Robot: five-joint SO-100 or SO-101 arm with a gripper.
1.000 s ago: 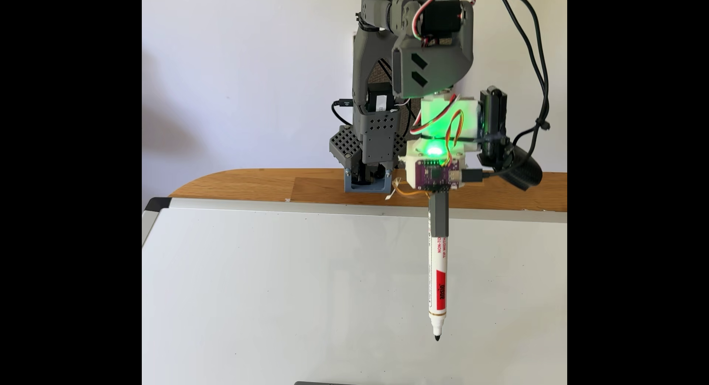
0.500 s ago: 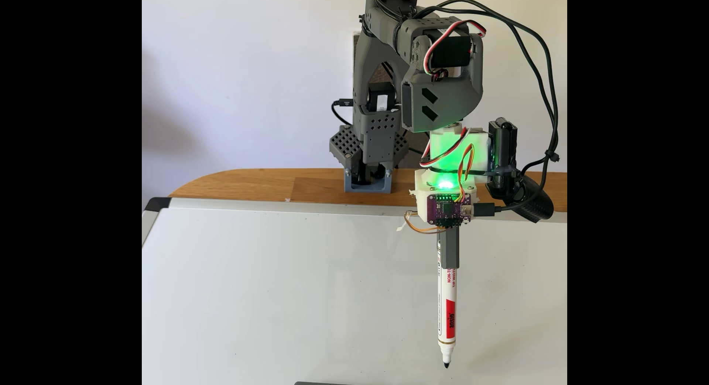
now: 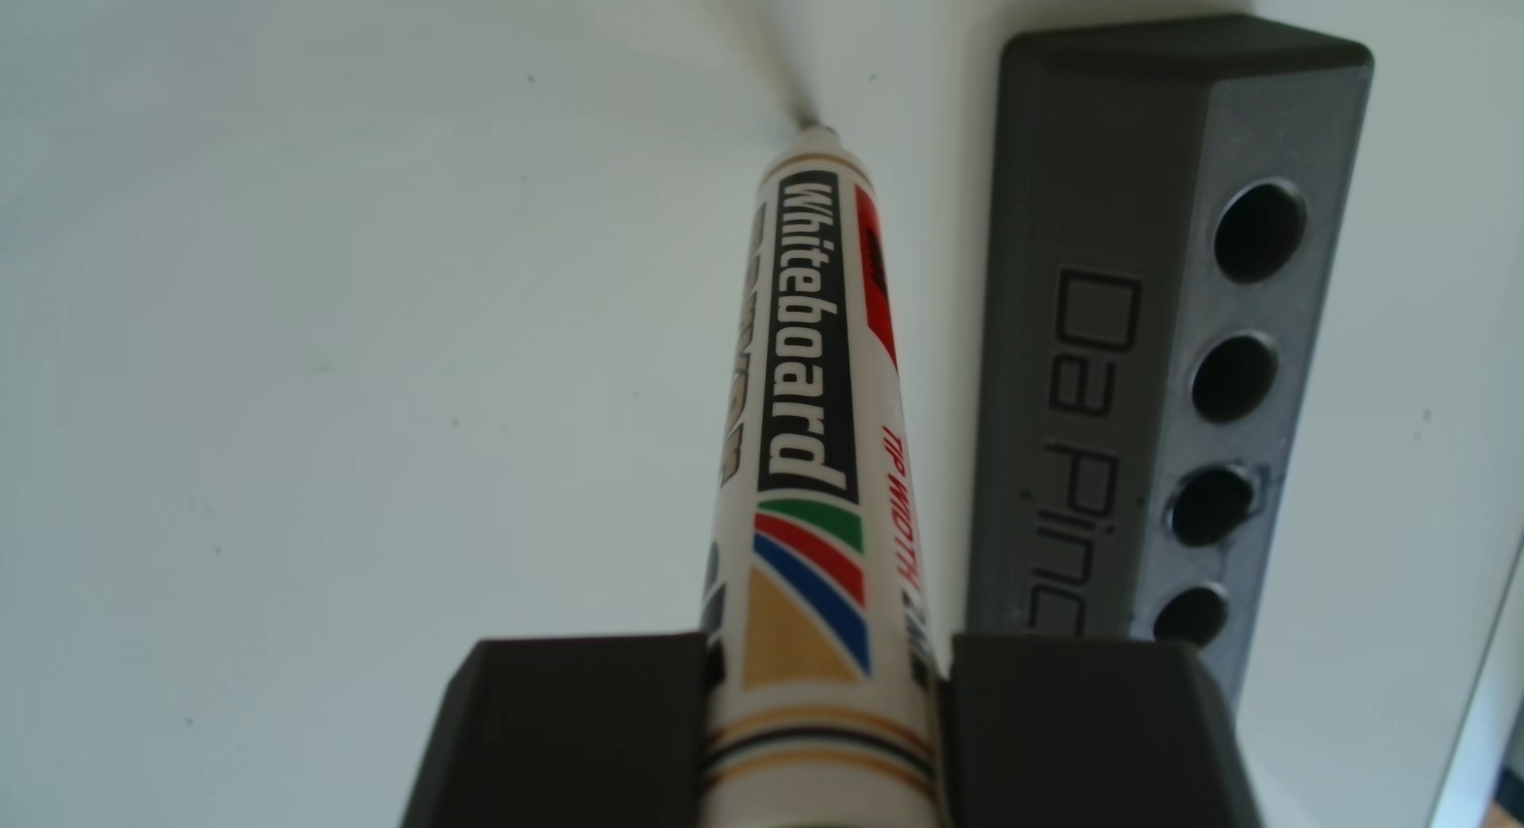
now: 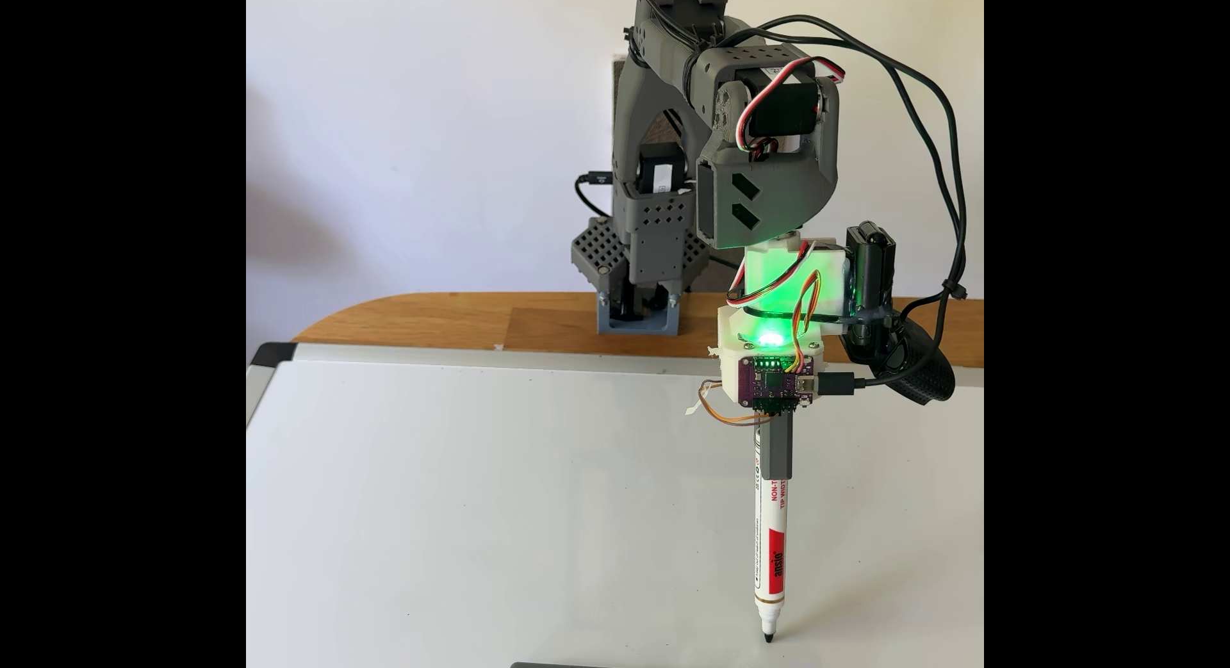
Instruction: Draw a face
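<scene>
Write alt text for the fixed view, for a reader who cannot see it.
A grey robot arm holds a marker upright in a holder, tip down at or just above a blank whiteboard. A circuit board sits above the marker under a green light, with cables looping to the arm; its base stands on a wooden table.

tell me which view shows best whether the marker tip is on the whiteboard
The fixed view: it takes in the whole white whiteboard marker side-on, black tip at or just above the white whiteboard; contact is not certain. The other view looks down the barrel, so the tip is foreshortened and blurred.
</scene>
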